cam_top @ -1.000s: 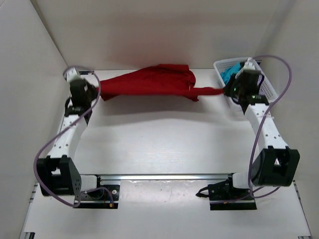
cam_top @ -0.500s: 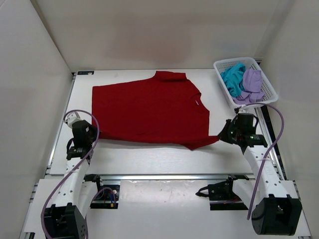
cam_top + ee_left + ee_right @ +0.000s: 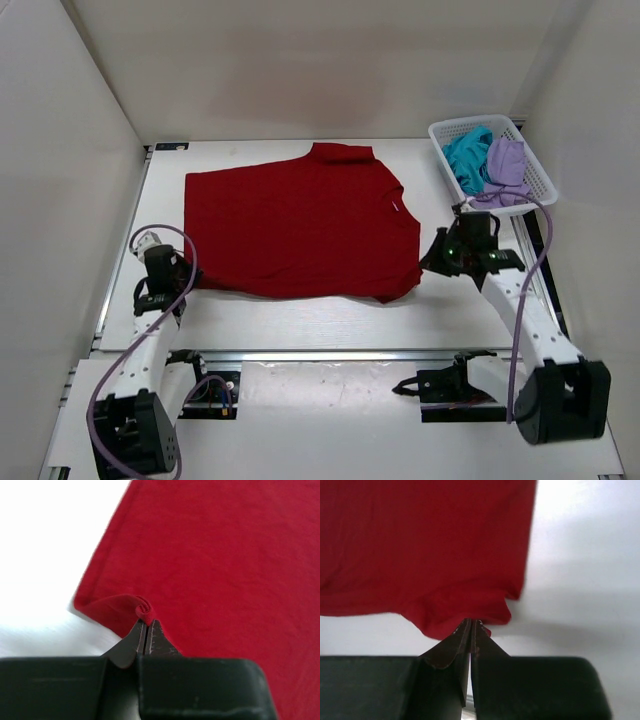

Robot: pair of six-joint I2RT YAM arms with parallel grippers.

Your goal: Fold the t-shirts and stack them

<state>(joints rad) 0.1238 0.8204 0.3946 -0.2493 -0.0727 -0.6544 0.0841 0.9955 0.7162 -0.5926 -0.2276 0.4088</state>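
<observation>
Pinching near corners of red t-shirt: left end effector, right end effector

Red t-shirt flat; teal, lavender bunched

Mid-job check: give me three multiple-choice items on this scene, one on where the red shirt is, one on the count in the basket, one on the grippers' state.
1. Where is the red shirt?
A. bunched at the far edge
B. spread out on the table
C. draped over an arm

2. How many shirts lie in the basket?
A. two
B. none
C. three

3. How do the left gripper and right gripper stand?
A. both open
B. only the left shut
C. both shut on the red shirt

Key:
1 B, the top view shows it laid open.
2 A, a teal shirt and a lavender shirt are inside.
3 C, each wrist view shows red fabric pinched.
</observation>
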